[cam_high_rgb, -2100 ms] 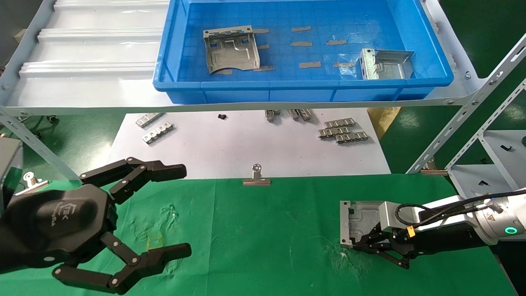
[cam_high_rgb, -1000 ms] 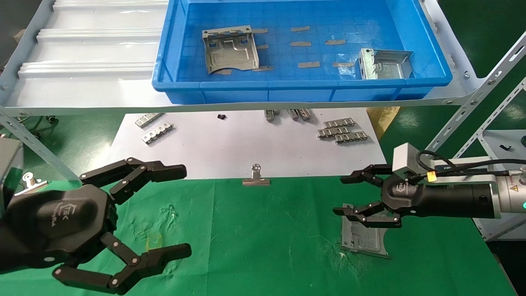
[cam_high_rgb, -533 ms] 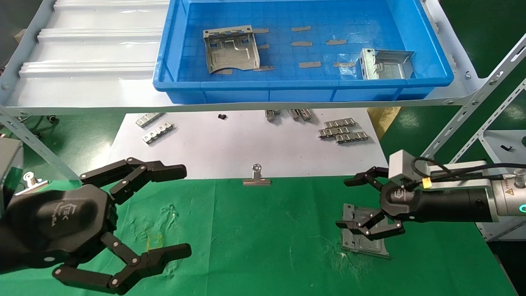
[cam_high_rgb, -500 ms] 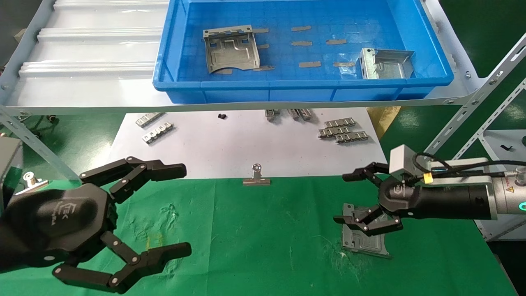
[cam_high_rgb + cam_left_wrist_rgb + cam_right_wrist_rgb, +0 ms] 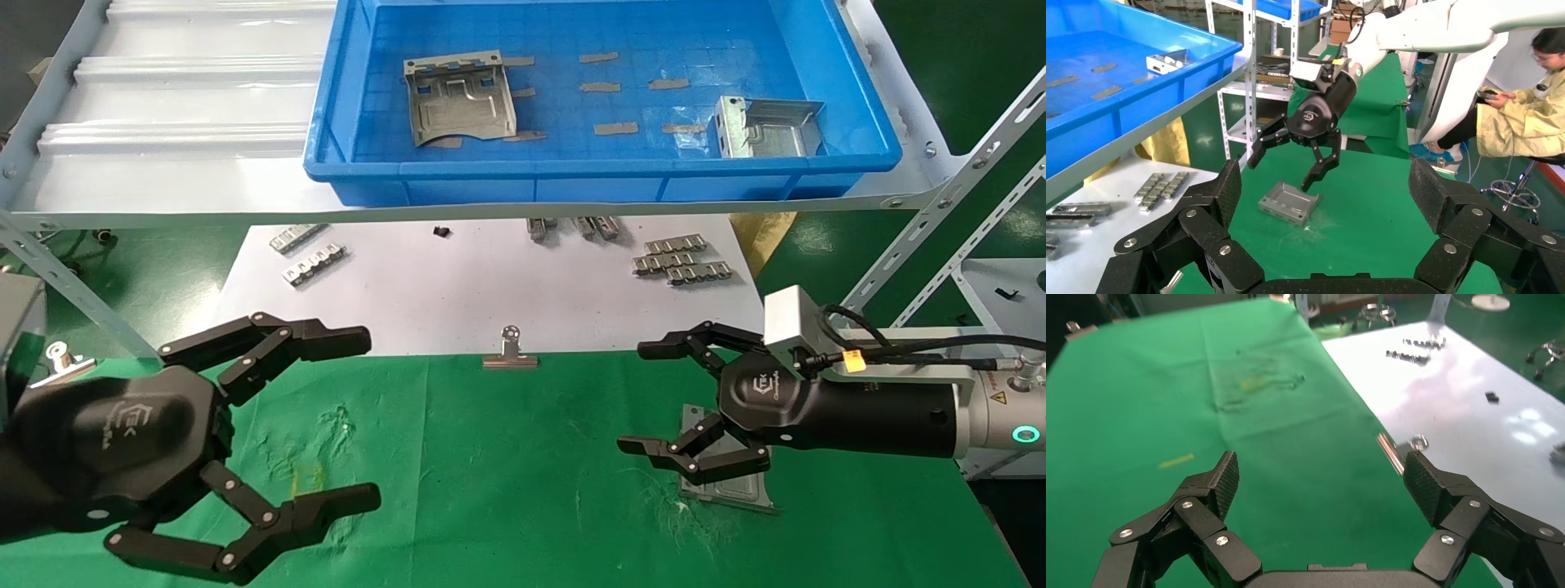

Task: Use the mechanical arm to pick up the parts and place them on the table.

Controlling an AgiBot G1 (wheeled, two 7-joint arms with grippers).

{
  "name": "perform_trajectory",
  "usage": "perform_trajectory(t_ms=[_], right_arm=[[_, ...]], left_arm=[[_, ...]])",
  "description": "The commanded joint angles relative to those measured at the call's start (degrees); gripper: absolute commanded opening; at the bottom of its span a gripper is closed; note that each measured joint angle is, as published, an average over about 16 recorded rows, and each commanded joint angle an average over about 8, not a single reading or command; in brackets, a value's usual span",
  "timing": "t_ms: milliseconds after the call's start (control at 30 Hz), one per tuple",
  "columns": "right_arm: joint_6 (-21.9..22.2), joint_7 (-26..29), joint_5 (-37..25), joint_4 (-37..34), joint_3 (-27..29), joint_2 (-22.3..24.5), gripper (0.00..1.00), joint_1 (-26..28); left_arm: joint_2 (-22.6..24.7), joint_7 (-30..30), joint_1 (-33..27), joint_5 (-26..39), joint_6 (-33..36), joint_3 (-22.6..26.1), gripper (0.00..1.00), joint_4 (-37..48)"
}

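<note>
Green cloth table point(image 5: 507, 457) with faint yellow marks, silvery part point(image 5: 731, 488) on it, black-fingered right gripper point(image 5: 650, 398) on white-silver arm with green ring, blue bin point(image 5: 605, 175), white paper sheet point(image 5: 490, 294).

A: Which writing are you reading here?

B: I am seeing the white "TEK" logo on the black body of the right gripper point(image 5: 650, 400), and the same logo on the left gripper point(image 5: 359, 425).

A: Is anything else showing?

B: A yellow triangle warning sign is sitting on the right arm point(image 5: 1001, 400), but its small text is staying unreadable.
</note>
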Motion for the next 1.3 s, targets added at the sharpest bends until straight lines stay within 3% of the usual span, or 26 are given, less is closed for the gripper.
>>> perform_trajectory(t_ms=[33, 1300], right_arm=[[0.2, 1.3, 0.3, 2.4, 1.6, 0.6, 1.00, -1.3], [3.9, 24.5, 6.5, 45.8, 31.8, 12.0, 1.00, -24.3]], left_arm=[[0.0, 0.0, 0.0, 0.0, 0.0, 0.0, 1.00, 0.0], [0.0, 0.0, 0.0, 0.0, 0.0, 0.0, 1.00, 0.0]])
